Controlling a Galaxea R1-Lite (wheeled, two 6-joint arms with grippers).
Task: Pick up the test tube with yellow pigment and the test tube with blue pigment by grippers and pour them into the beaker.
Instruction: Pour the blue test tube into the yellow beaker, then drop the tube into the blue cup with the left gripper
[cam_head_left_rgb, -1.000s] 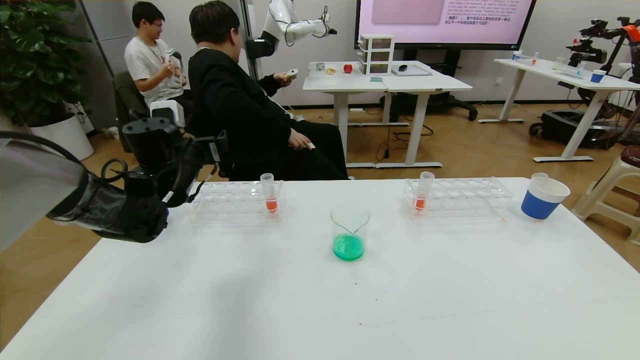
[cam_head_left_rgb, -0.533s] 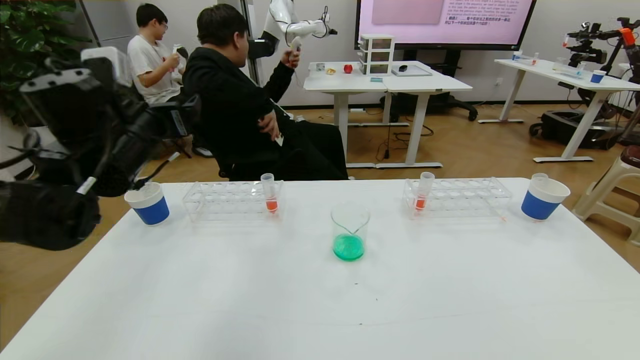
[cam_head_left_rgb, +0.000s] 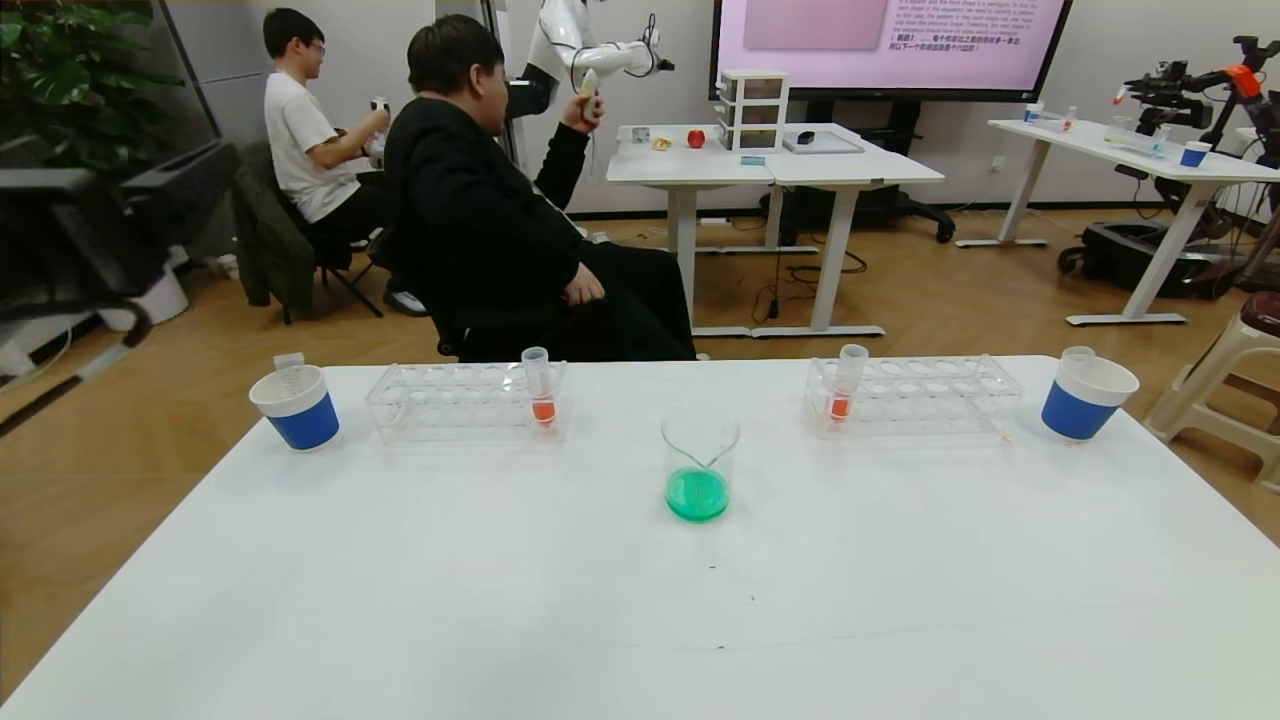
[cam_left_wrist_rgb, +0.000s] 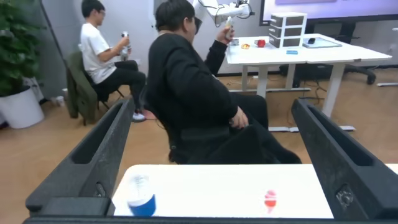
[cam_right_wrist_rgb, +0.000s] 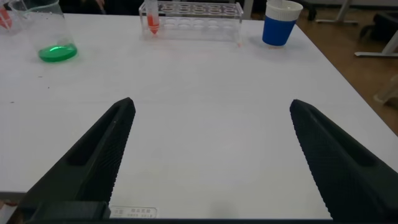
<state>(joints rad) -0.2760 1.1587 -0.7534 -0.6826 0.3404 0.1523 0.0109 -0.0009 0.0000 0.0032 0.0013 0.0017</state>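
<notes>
The beaker (cam_head_left_rgb: 699, 465) stands mid-table with green liquid in its bottom; it also shows in the right wrist view (cam_right_wrist_rgb: 46, 31). No tube with yellow or blue liquid is in view. A clear empty tube (cam_head_left_rgb: 288, 363) stands in the left paper cup (cam_head_left_rgb: 297, 407), and another (cam_head_left_rgb: 1078, 354) in the right cup (cam_head_left_rgb: 1088, 398). My left gripper (cam_head_left_rgb: 170, 220) is open and empty, raised off the table's far left, well above the left cup (cam_left_wrist_rgb: 140, 198). My right gripper (cam_right_wrist_rgb: 211, 104) is open and empty, low over the near right part of the table; the head view does not show it.
Two clear racks (cam_head_left_rgb: 465, 400) (cam_head_left_rgb: 915, 392) stand at the back, each holding one tube of orange-red liquid (cam_head_left_rgb: 540, 385) (cam_head_left_rgb: 845, 382). A seated person in black (cam_head_left_rgb: 480, 230) is just behind the table's far edge. A stool (cam_head_left_rgb: 1230, 370) stands off the right side.
My left arm lifted away from the left cup, uncovering it, then swung farther left and back. Beaker, racks and cups have not moved. The person behind has shifted.
</notes>
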